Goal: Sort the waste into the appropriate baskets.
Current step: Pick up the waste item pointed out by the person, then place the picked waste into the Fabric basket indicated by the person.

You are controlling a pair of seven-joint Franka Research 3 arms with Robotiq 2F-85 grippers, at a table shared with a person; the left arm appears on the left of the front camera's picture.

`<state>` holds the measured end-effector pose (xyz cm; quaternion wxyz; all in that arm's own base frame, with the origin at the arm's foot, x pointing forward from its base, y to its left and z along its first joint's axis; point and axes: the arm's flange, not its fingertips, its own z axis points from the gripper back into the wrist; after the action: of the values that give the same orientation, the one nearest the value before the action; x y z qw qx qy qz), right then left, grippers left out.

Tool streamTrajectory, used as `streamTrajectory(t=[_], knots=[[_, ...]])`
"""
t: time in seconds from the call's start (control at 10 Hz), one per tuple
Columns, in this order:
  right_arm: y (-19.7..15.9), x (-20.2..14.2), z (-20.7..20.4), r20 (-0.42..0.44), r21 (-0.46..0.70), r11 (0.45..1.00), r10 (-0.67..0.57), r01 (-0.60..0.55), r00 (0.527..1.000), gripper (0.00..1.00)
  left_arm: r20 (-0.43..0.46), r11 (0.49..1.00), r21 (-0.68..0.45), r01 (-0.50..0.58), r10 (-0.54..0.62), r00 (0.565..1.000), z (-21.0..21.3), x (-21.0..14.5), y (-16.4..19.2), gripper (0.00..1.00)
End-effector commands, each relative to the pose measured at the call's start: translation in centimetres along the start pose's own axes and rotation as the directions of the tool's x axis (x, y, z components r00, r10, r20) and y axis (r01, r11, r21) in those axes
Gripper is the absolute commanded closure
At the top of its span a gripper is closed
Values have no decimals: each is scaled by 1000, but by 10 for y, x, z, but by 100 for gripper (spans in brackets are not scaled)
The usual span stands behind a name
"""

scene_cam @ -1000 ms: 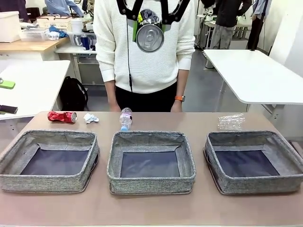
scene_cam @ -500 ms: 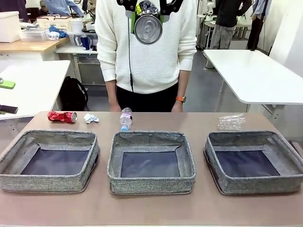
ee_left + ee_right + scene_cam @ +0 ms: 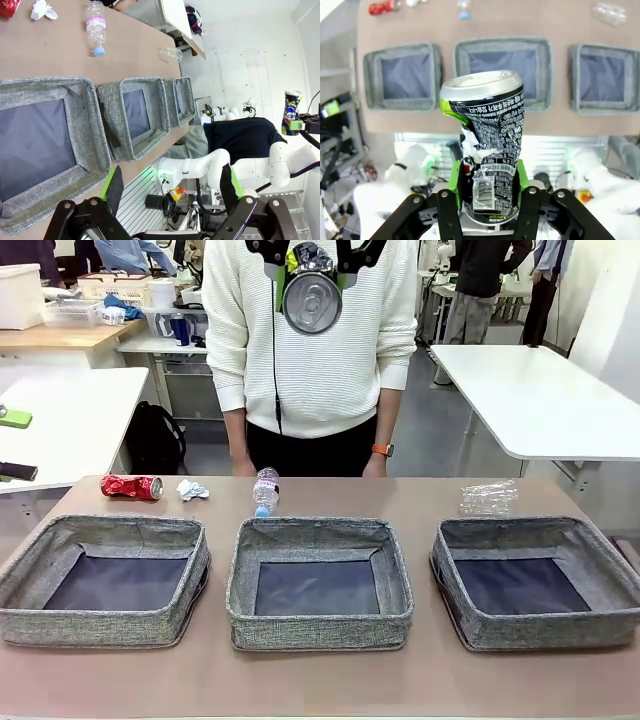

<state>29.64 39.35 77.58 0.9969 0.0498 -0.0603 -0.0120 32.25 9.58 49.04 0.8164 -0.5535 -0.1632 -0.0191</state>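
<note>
1. Overhead in the front view, the right hand (image 3: 313, 285) shows the dark can (image 3: 312, 302) end-on, well above the table (image 3: 320, 680).
2. Its wrist view adds the can's (image 3: 485, 125) crumpled printed side, clamped between green pads (image 3: 454, 176), over the middle basket (image 3: 502, 44).
3. The left wrist view shows the left hand (image 3: 172, 186) spread wide, holding nothing.
4. Beyond the baskets (image 3: 100, 532) lie a red can (image 3: 131, 486), a paper wad (image 3: 192, 490) and a plastic bottle (image 3: 265, 490).

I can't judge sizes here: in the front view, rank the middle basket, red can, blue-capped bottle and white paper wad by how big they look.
1. Middle basket, by far.
2. Red can and blue-capped bottle look about alike; the bottle lies pointing toward the camera, so unranked.
3. White paper wad, smallest.
</note>
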Motion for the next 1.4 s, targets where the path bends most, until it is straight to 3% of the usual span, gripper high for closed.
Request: streamTrajectory(t=[0.0, 1.3], knots=[[-1, -1, -1, 6, 6, 1000, 3, -3, 1000, 52, 7, 1000, -18, 22, -22, 1000, -2, 0, 0, 0], [-1, -1, -1, 6, 6, 1000, 3, -3, 1000, 52, 7, 1000, -18, 22, -22, 1000, -2, 0, 0, 0]])
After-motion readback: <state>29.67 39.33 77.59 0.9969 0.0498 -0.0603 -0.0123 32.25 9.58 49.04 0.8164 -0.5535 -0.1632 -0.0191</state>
